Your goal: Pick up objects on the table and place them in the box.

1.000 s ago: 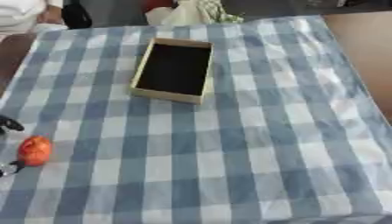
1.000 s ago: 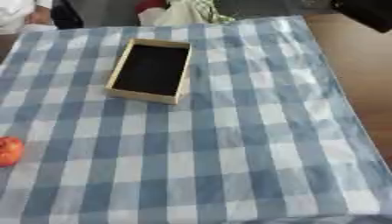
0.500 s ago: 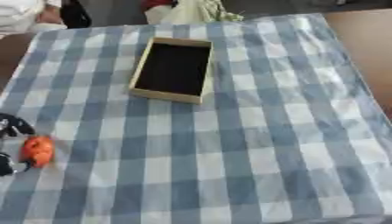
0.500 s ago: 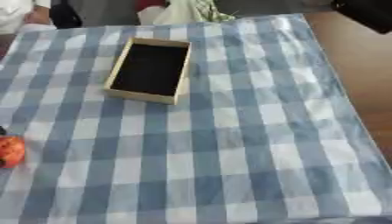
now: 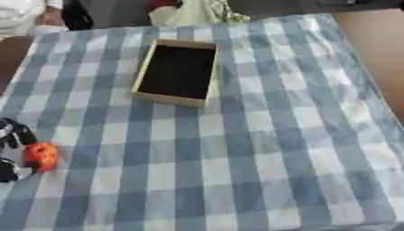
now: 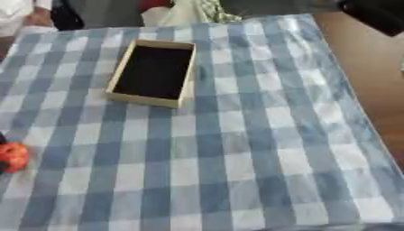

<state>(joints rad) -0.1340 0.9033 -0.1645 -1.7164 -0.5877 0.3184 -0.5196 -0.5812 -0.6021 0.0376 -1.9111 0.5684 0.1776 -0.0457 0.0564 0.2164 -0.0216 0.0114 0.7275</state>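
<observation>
Now left hand [image 5: 11,151] fingers curled around orange object [image 5: 40,156], table's left edge

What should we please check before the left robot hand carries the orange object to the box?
1. Left robot hand curled round the orange object: ok.
2. Object lifted off the cloth: cannot tell.
3. Box open, nothing seen inside: ok.
4. Cloth between object and box free of other things: ok.
5. Right robot hand out of the way: ok; held up at the upper right corner.
</observation>
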